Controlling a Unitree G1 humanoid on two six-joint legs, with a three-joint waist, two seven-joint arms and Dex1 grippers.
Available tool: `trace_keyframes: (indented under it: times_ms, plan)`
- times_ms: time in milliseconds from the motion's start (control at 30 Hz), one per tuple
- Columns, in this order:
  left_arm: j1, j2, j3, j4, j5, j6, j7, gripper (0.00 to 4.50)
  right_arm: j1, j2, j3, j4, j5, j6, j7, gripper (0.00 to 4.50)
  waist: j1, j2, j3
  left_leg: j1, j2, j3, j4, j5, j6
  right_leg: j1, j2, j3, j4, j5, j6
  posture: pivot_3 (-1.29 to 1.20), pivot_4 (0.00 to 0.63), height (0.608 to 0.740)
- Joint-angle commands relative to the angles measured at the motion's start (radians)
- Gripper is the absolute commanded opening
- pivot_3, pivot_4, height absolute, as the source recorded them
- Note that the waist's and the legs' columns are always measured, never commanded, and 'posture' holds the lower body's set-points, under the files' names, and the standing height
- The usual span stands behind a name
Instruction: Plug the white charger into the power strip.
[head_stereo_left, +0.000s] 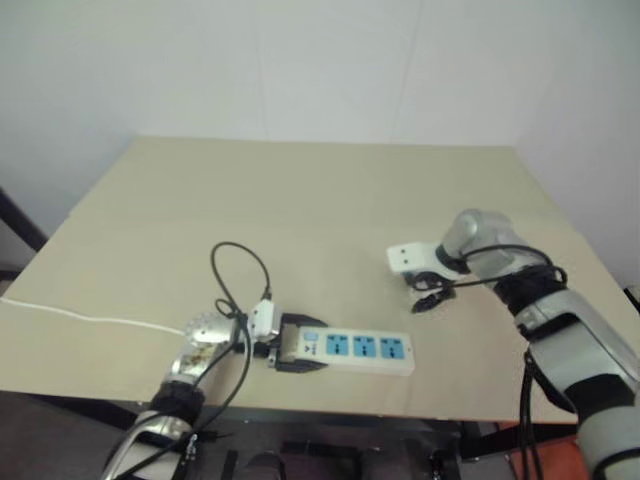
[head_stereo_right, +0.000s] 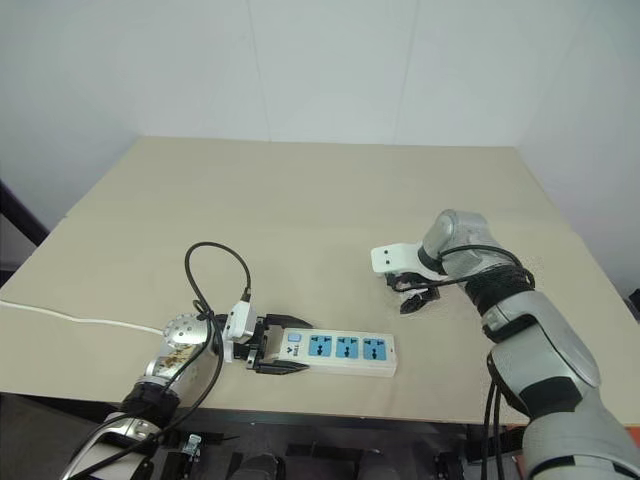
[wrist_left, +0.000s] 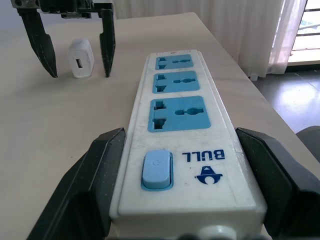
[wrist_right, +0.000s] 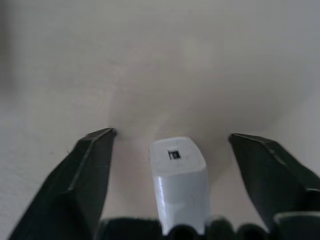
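the right gripper (wrist_right: 172, 137) is pointing steeply down at the table, its two black fingers (wrist_left: 42, 45) standing apart on either side of the white charger (wrist_left: 80, 59) with a gap on each side, so it is released and grasping nothing. the charger is standing upright on the table between those fingers, its usb port facing the power strip.

the left gripper (wrist_left: 180, 150) is lying nearly level near the front edge, its fingers (wrist_left: 95, 175) sitting against the two long sides of the power strip (head_stereo_left: 355, 349) at the switch end, clenched around it. the strip is lying flat, blue socket faces up, running away from the left gripper toward the robot's right; the charger is standing well apart from its far end.

the table (head_stereo_left: 300, 200) is showing a plain beige top. a thin white cord (head_stereo_left: 80, 317) is trailing across its left front part. a pale wall (head_stereo_left: 300, 60) is rising behind the table, and in the left wrist view light curtains (wrist_left: 250, 30) are hanging beyond the table over a grey floor (wrist_left: 295, 95).
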Motion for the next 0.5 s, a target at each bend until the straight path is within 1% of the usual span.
trace_keyframes:
  times_ms: [33,67,100,200,233,300,400,500]
  plan:
    - [0.023,0.000,-0.036,-0.016,0.025,0.024,-0.001,3.28,-0.014,0.003,0.005,0.029,-0.044,-0.041,0.003,2.99,-0.001,0.000,0.000,0.000,0.000,0.000,0.000,0.000,0.000,0.000,0.000,0.000,0.000,0.000,0.000,0.00,0.150,0.740]
    - [0.024,0.001,-0.035,-0.019,0.025,0.027,0.002,3.28,-0.013,0.003,0.006,0.037,-0.053,-0.048,0.000,2.59,-0.003,0.000,0.000,0.001,0.000,0.000,0.000,0.000,0.000,0.001,0.000,0.000,0.000,0.000,0.000,0.00,0.150,0.740]
    - [0.026,0.002,-0.035,-0.021,0.025,0.029,0.004,3.28,-0.014,0.003,0.005,0.045,-0.060,-0.054,-0.004,2.37,-0.003,0.000,0.000,0.001,0.000,0.000,0.000,0.000,0.000,0.001,0.000,0.000,0.000,0.000,0.000,0.00,0.150,0.740]
    - [0.030,0.005,-0.034,-0.027,0.024,0.037,0.009,3.28,-0.019,0.010,-0.003,0.060,-0.070,-0.064,-0.014,1.37,-0.005,0.000,-0.001,0.003,0.000,0.000,0.000,0.000,0.000,0.003,0.000,0.000,0.000,0.000,0.000,0.00,0.150,0.740]
    - [0.030,0.006,-0.034,-0.027,0.025,0.040,0.011,3.28,-0.023,0.013,-0.010,0.060,-0.070,-0.061,-0.018,1.20,-0.006,0.000,-0.001,0.004,0.000,0.000,0.000,0.000,0.000,0.003,0.000,0.000,0.000,0.000,0.000,0.00,0.150,0.740]
    - [0.030,0.009,-0.034,-0.027,0.027,0.048,0.016,3.28,-0.029,0.013,-0.024,0.056,-0.069,-0.066,-0.029,1.20,-0.007,0.000,-0.001,0.004,0.000,0.000,0.000,0.000,0.000,0.004,0.000,0.000,0.000,0.000,0.000,0.00,0.150,0.740]
    - [0.028,0.013,-0.032,-0.026,0.029,0.057,0.023,3.28,-0.039,0.014,-0.116,-0.003,0.012,-0.049,-0.045,1.20,-0.009,0.001,-0.001,0.004,0.000,0.000,0.000,0.000,0.000,0.003,0.000,0.000,0.000,0.000,0.000,0.00,0.150,0.740]
    - [0.026,0.020,-0.031,-0.022,0.033,0.062,0.028,3.28,-0.040,0.046,-0.320,-0.169,0.216,0.073,-0.066,1.20,-0.015,0.002,0.000,0.001,0.000,0.000,0.000,0.000,0.000,0.000,0.000,0.000,0.001,0.000,0.000,0.00,0.150,0.740]
